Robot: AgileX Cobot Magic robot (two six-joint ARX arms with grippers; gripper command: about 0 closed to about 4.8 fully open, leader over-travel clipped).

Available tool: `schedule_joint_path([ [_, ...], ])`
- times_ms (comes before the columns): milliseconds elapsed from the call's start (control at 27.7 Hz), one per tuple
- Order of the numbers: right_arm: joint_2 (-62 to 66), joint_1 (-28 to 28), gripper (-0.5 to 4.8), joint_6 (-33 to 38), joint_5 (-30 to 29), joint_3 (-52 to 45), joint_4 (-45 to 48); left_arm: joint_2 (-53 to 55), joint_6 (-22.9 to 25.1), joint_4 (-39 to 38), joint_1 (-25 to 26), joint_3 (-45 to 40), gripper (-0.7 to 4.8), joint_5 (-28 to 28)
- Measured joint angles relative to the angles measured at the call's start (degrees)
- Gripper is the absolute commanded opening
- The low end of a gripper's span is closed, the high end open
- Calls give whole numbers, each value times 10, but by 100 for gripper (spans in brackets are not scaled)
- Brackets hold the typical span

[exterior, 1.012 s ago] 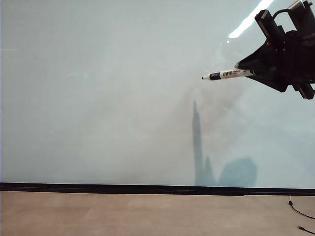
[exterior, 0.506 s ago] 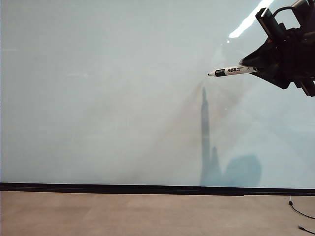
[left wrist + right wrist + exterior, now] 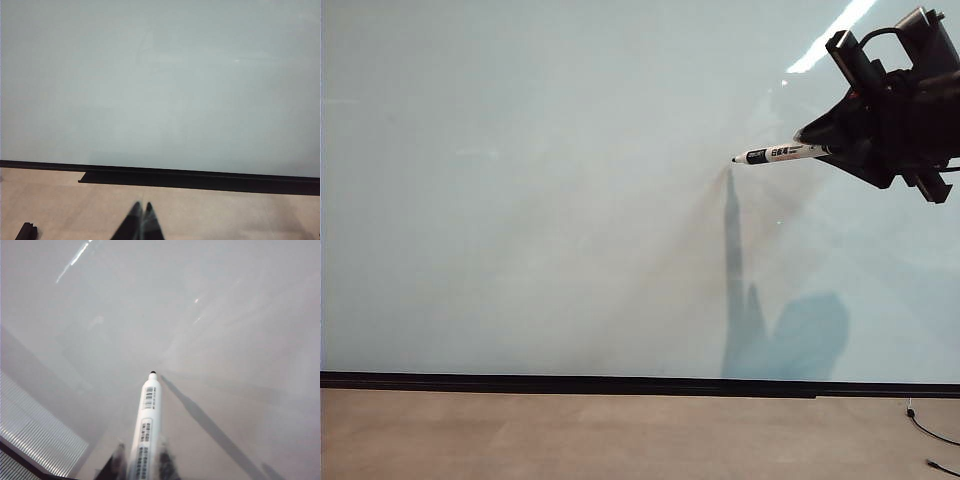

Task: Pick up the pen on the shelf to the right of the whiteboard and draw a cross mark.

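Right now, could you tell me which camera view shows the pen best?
The exterior view: the pen appears side-on, whole from black tip to the right claw gripping it. The right wrist view shows it foreshortened, tip toward the whiteboard. The left wrist view shows no pen.

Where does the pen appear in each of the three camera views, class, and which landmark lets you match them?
Exterior view: the pen is upper right, held by the right gripper, tip pointing left.
Left wrist view: not in it; only the shut left gripper.
Right wrist view: lower centre, tip toward the board.
Shared landmark: the whiteboard.
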Motion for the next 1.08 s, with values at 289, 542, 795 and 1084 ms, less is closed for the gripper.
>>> schedule_joint_path([
  [289,1,0,-5,0,14,0,0,0,0,0,0,0,-4,0],
  [542,1,0,-5,0,30,0,-6,0,0,0,0,0,-4,0],
  [795,1,0,-5,0,39,-1,-14,0,0,0,0,0,-4,0],
  [1084,1,0,-5,-3,48,-5,-20,0,0,0,0,0,-4,0],
])
